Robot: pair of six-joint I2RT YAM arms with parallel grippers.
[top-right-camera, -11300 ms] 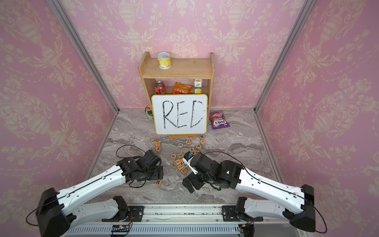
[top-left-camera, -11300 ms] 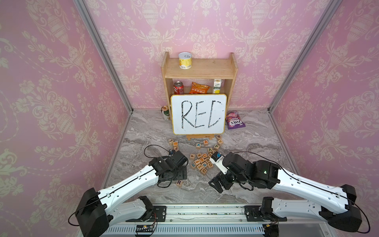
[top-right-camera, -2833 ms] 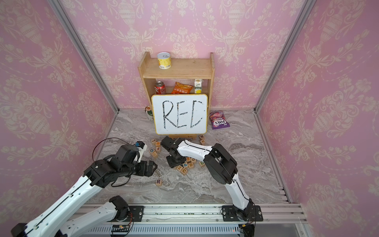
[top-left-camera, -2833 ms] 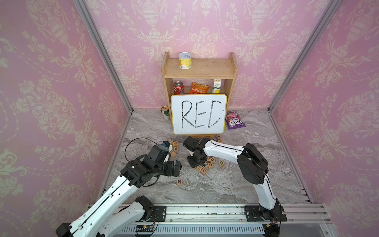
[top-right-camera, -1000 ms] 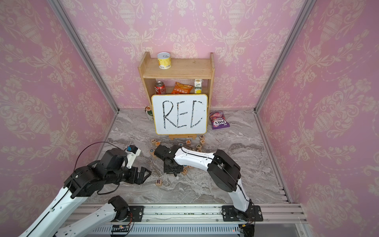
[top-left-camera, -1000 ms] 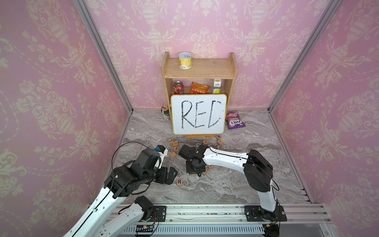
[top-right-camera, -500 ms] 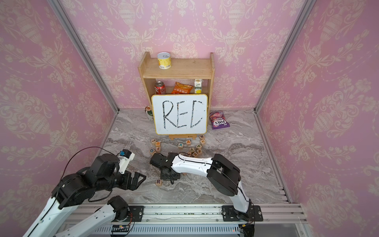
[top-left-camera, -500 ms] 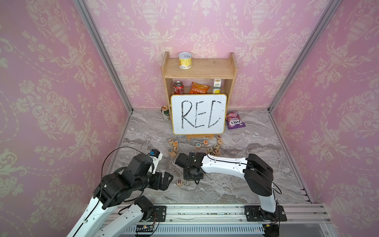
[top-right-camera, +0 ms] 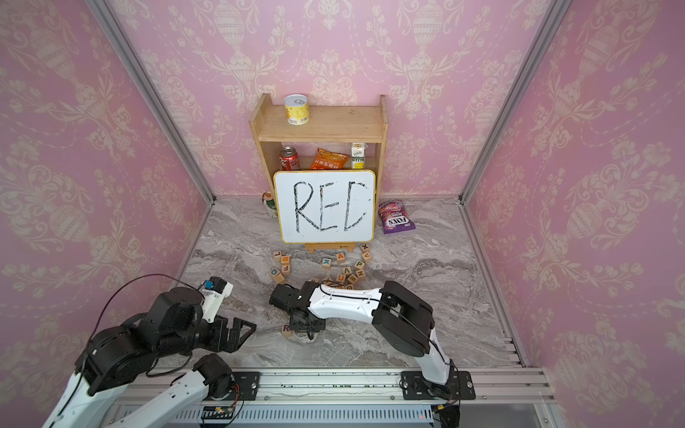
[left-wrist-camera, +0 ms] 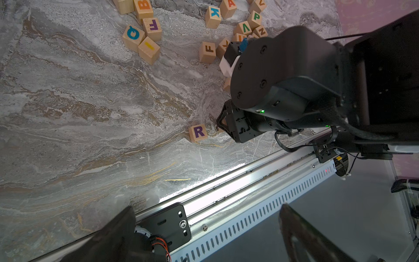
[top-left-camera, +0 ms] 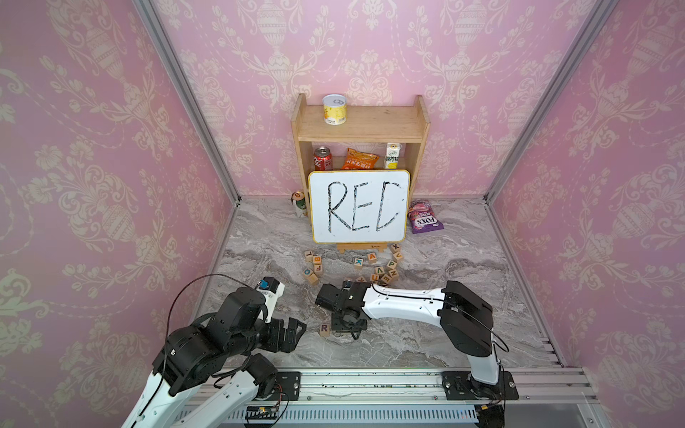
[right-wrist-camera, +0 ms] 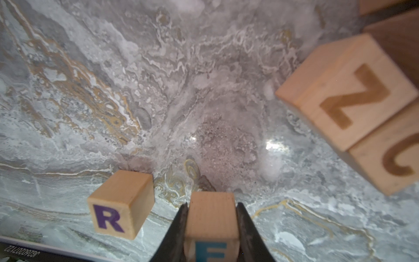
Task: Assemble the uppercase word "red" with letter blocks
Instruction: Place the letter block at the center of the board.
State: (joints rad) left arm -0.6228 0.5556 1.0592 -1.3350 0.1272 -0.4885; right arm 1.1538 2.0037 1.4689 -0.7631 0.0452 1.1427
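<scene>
Between the two dark fingers [right-wrist-camera: 178,229] of the right gripper [right-wrist-camera: 212,204] the E cube [right-wrist-camera: 212,217] is clamped by its side faces, and the jaws are closed onto the wood. On the face turned toward the wrist camera a blue-green letter is seen. It is cut off by the picture edge, and only its upper strokes, which fit an E, can be read. Whether the underside of this cube is resting on the marble table [right-wrist-camera: 158,90] cannot be told.

Just beside it, with a narrow strip of table left between them, the R block [right-wrist-camera: 120,204] is set flat with its purple letter facing up. In both top views the R block [top-left-camera: 324,328] [top-right-camera: 285,328] is found near the front edge of the table. The E cube is hidden there under the right wrist, on the R block's right.

Farther out in the right wrist view, two cubes with brown letters, a Z cube [right-wrist-camera: 347,90] and a C cube [right-wrist-camera: 390,158], are seen touching side by side. Behind the right arm a loose scatter of letter cubes [top-left-camera: 371,256] is spread in front of the whiteboard [top-left-camera: 358,205]. On the board "RE" and a third, less clear letter are handwritten.

The left gripper [top-left-camera: 293,333] is held with its fingers [left-wrist-camera: 113,240] spread wide, and nothing is gripped between them. It is raised above the front left part of the table, to the left of the R block and apart from it.
</scene>
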